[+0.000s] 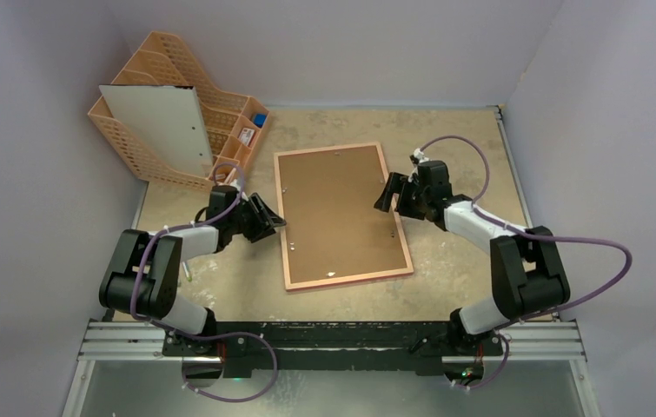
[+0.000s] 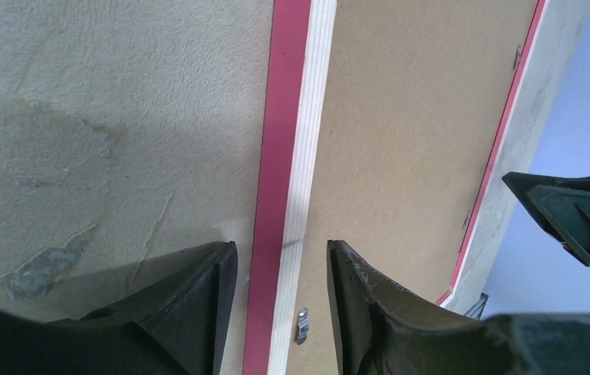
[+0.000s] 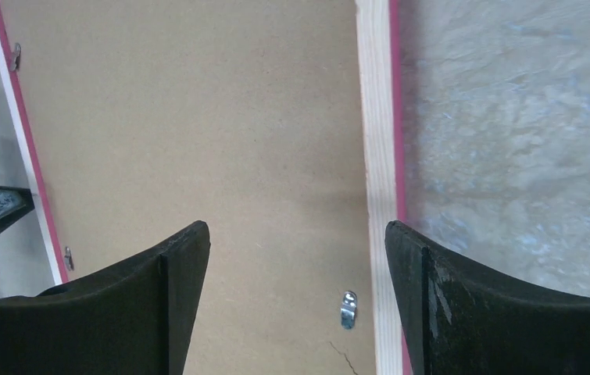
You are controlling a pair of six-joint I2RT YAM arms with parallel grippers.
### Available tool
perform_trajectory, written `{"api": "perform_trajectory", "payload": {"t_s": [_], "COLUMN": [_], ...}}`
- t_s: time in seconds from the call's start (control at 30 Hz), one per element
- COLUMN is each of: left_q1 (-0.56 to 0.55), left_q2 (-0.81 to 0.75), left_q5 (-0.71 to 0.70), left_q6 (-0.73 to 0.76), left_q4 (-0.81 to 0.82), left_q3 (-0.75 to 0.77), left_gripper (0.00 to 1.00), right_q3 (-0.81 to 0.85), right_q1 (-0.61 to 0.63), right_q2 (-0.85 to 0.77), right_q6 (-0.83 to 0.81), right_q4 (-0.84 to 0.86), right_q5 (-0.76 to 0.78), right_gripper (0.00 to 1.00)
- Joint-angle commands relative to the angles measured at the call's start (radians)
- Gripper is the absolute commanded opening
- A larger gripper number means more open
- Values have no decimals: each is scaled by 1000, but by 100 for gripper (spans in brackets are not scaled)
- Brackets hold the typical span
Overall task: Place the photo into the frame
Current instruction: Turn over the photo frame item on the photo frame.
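Observation:
The frame (image 1: 285, 252) lies face down mid-table, its pale salmon-wood reverse up, with the plain brown backing board (image 1: 337, 213) sitting in it. The photo is not in view. My left gripper (image 1: 274, 221) is open at the frame's left side; in the left wrist view its jaws (image 2: 282, 258) straddle the pink-and-white rail (image 2: 291, 117) without touching it. My right gripper (image 1: 385, 193) is open at the frame's right side; in the right wrist view it (image 3: 298, 234) spans the board (image 3: 198, 117) and the right rail (image 3: 376, 117).
An orange plastic desk organiser (image 1: 211, 95) stands at the back left with a pale flat sheet (image 1: 163, 126) leaning in it and a small blue item (image 1: 258, 119) in a compartment. Small metal tabs (image 3: 348, 308) sit along the board's edges. Walls enclose three sides.

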Motion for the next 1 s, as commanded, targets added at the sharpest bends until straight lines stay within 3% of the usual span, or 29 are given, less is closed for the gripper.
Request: {"api": "perform_trajectory", "payload": {"t_s": [0.0,0.23,0.5,0.8,0.97], "left_q1": [-4,-4,-7,-57,-118], "left_q2": [-9,24,61,123,122], "left_q5": [-6,16,45,97,50], "left_q6": [37,44,47,85,83], "left_q4": [-11,-2,18,19,-2], "left_q3": [31,41,38,72,80], "left_gripper": [50,51,48,34,28], "right_q3": [38,42,48,-42,-88], "right_q1": [-7,-7,-7,-8,-6], "right_q2": [-60,-13,61,34,-51], "right_q6": [-22,-8,-35,8,77], "right_q4": [-62,-13,25,64,5], "right_q5": [78,153,115,-4,104], "right_gripper": [84,82,79,65,68]}}
